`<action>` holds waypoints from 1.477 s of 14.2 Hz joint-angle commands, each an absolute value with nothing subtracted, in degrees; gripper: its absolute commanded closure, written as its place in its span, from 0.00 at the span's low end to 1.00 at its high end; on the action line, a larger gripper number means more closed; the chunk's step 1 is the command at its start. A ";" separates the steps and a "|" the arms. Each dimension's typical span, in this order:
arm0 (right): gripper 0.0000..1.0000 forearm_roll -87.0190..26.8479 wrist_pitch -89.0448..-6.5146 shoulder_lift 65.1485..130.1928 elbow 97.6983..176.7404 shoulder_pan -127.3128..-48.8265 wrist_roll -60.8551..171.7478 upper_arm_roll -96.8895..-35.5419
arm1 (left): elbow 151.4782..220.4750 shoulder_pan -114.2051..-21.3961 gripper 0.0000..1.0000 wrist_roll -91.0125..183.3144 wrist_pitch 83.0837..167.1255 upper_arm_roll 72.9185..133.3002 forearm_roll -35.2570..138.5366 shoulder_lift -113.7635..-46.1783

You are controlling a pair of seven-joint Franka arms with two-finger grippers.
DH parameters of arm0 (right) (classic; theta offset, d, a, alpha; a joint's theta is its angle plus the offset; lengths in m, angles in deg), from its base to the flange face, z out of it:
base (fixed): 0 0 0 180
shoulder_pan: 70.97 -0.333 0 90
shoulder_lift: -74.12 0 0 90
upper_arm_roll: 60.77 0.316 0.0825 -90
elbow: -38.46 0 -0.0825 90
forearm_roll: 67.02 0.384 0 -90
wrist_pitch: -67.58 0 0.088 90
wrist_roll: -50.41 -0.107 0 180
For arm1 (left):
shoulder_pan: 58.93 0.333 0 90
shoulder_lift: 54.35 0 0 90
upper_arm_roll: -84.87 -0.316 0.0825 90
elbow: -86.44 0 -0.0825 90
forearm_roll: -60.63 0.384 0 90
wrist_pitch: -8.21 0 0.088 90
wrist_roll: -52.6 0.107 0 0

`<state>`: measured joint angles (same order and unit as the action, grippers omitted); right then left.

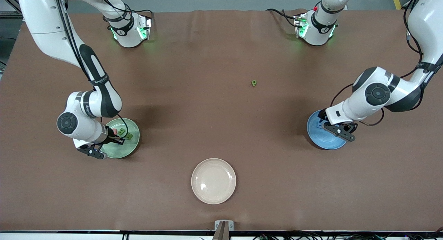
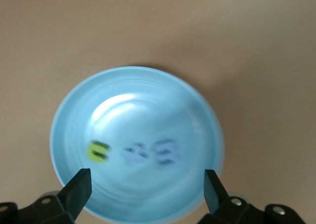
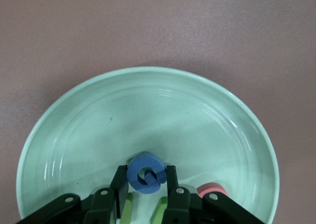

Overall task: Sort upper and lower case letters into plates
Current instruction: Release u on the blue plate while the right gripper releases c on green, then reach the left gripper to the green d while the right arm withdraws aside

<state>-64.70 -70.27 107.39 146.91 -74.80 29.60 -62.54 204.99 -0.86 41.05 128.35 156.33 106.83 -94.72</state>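
Note:
The pale mint green plate (image 1: 123, 150) lies toward the right arm's end of the table and holds green letters (image 1: 121, 131) and a pink letter (image 3: 212, 189). My right gripper (image 3: 144, 177) hangs low over this plate (image 3: 148, 110), shut on a blue letter (image 3: 144, 173). The sky blue plate (image 1: 327, 141) lies toward the left arm's end. My left gripper (image 2: 145, 187) is over it, open and holding nothing. In this plate (image 2: 138, 91) lie a yellow-green letter (image 2: 97, 151) and two lavender letters (image 2: 150, 153). One green letter (image 1: 254, 83) lies alone on the table, farther from the front camera than both plates.
A cream-beige plate (image 1: 213, 181) with nothing in it sits near the front edge, midway between the two arms. Brown cloth (image 1: 207, 122) covers the table.

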 commanded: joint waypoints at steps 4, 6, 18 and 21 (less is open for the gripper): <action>0.69 -64.38 -70.94 105.50 148.50 -73.26 30.81 -61.38 | 206.67 0.06 0.00 10.00 117.10 172.31 100.10 -92.67; 0.14 -64.38 -70.94 105.50 148.41 -73.34 30.82 -61.38 | 207.38 -2.83 0.00 2.90 117.10 173.55 98.96 -92.76; 0.00 -65.35 -47.48 102.87 133.56 -72.91 40.02 -61.91 | 208.17 -30.96 0.00 -43.79 126.32 157.48 102.02 -93.90; 0.00 -66.14 -42.31 99.09 133.56 -71.85 43.38 -62.35 | 211.67 -31.33 0.00 -48.46 130.80 157.21 103.86 -93.81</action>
<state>-64.98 -45.22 102.46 132.36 -73.36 40.91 -62.91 208.91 -32.61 -45.67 127.78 157.07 101.86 -94.69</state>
